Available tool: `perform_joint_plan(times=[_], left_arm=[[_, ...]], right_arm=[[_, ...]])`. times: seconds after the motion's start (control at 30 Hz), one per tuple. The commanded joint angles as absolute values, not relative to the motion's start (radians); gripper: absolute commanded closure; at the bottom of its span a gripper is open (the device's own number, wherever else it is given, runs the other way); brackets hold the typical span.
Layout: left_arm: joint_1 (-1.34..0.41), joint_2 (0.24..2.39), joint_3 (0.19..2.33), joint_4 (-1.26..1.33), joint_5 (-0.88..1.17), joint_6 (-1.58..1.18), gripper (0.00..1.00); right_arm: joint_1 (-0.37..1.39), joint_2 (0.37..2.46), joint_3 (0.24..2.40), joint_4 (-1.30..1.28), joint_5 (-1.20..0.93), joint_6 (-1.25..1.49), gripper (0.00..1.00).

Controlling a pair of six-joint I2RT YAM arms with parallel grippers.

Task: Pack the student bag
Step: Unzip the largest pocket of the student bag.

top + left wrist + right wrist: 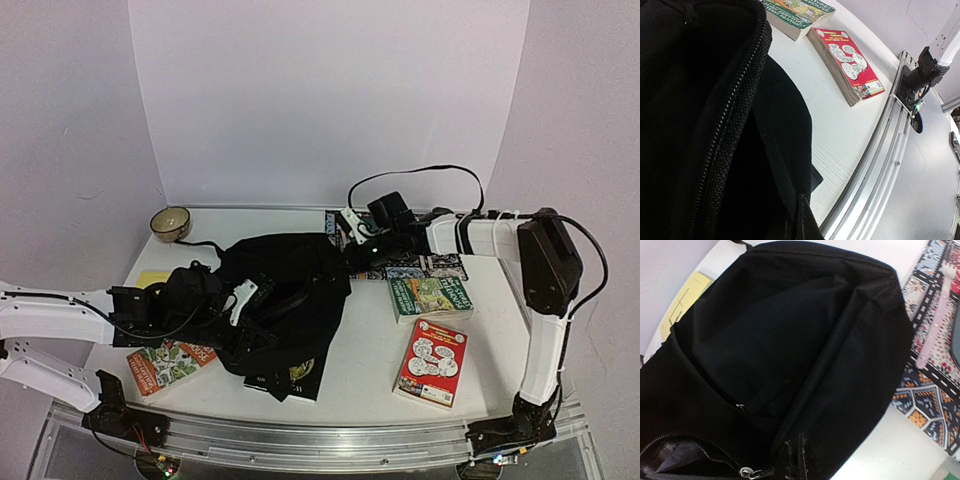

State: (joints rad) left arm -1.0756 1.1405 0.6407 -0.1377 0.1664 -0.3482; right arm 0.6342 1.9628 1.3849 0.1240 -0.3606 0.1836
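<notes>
Jaws closed: left gripper (213, 295) and right gripper (352, 252) each pinch the student bag (290, 300). Each wrist view shows zipper teeth (722, 130) near its jaws.

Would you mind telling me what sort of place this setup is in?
Probably a robotics lab bench: a white table boxed in by plain white panels, an aluminium rail along its near edge, and a black backpack among books.

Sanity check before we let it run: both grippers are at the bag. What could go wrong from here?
1. The left gripper and right gripper seem to pinch only thin fabric of the student bag, so either grip could slip.
2. The bag lies over a dark book close to the near edge of the table. Dragging the bag might push it off.
</notes>
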Motion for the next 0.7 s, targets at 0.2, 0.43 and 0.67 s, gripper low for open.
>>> perform_joint_plan(times=[0.2, 0.43, 0.67], left_arm=[[-1.098, 1.263, 0.72, -0.076, 0.219, -0.465, 1.0], [-1.127, 1.353, 0.742, 0.038, 0.068, -0.616, 1.0], [-1.138, 1.493, 0.847, 0.052, -0.134, -0.677, 0.99]], right_arm=[[0.698, 2.096, 1.63, 0.07, -0.423, 0.157, 0.97], [0.747, 2.143, 1.721, 0.03, -0.386, 0.16, 0.78], [0.74, 1.969, 1.569, 0.019, -0.201, 0.149, 0.33]])
